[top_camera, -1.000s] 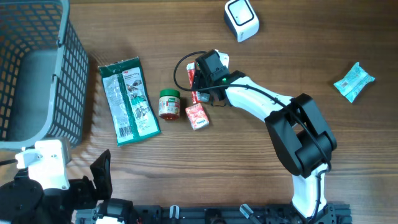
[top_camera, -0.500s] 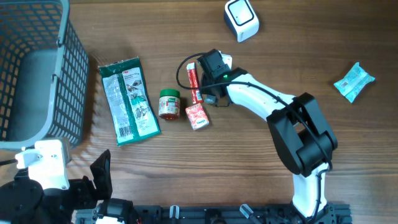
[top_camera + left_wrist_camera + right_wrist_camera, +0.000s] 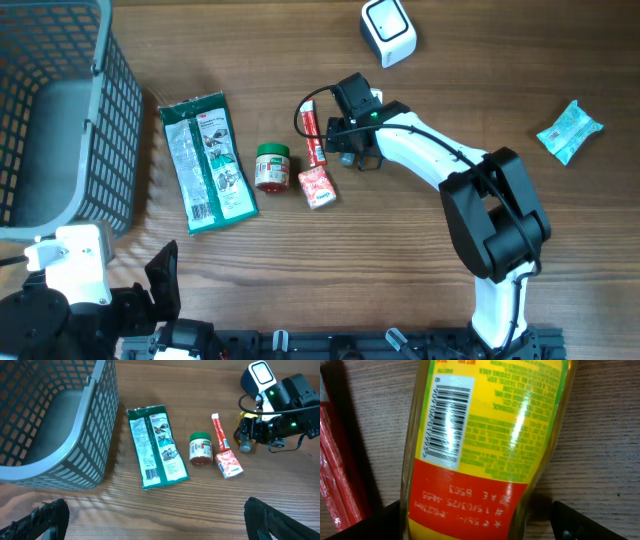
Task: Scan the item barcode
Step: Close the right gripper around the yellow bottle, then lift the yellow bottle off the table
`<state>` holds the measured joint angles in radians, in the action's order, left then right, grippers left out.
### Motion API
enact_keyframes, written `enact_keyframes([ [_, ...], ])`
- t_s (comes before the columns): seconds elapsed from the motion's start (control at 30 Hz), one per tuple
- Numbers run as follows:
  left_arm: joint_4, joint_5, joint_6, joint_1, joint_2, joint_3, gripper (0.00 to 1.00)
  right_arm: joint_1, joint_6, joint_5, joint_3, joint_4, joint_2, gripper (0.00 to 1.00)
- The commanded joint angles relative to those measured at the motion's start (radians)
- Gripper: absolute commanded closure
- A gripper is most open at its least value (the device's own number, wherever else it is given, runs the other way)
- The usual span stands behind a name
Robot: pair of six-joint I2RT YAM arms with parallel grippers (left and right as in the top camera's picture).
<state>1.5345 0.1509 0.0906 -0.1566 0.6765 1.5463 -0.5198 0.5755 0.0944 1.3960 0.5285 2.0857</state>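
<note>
Nearest the robot's base, the left gripper (image 3: 155, 510) hung high over the wooden table (image 3: 560, 230) with its fingers spread wide and nothing between them.

Further out lay a row of goods. A long green packet (image 3: 207, 160) lay flat with a white barcode patch at its near end; its other print was too small to read. Beside it stood a small jar (image 3: 272, 166) with a green lid and a red label. Next came a small red packet (image 3: 317, 187), and just beyond that a thin red stick sachet (image 3: 314, 137).

Just right of the stick, the right gripper (image 3: 477, 522) stood astride a bottle (image 3: 485, 425), the item to be scanned, which sat low against the wood. Its fingers (image 3: 385, 520) were apart, one on each side, with a strip of shadow between the bottle and the right-hand finger. The bottle's yellow label carried a white barcode panel facing the wrist camera and blocks of tiny green print. A red band below it bore a white stamped code, upside down to the camera, part of it reading like 15/03/25.

Beyond, well apart from the bottle, sat the white scanner (image 3: 388, 30). At the far left stood a grey mesh basket (image 3: 118, 120), its grey floor in view. At the far right lay a teal packet (image 3: 570, 130).
</note>
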Motion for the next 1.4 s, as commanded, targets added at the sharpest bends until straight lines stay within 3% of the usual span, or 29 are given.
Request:
enact_keyframes([
  [0.0, -0.002, -0.008, -0.012, 0.003, -0.001, 0.0, 0.0, -0.001, -0.015, -0.012, -0.001, 0.016, 0.002, 0.07],
  [0.47, -0.002, -0.009, -0.012, 0.003, -0.001, 0.0, 0.0, -0.034, -0.025, 0.222, -0.001, 0.06, 0.003, 0.12],
  [1.37, -0.002, -0.009, -0.012, 0.003, -0.001, 0.0, 0.0, -0.031, -0.037, 0.154, 0.005, 0.0, -0.011, 0.51],
])
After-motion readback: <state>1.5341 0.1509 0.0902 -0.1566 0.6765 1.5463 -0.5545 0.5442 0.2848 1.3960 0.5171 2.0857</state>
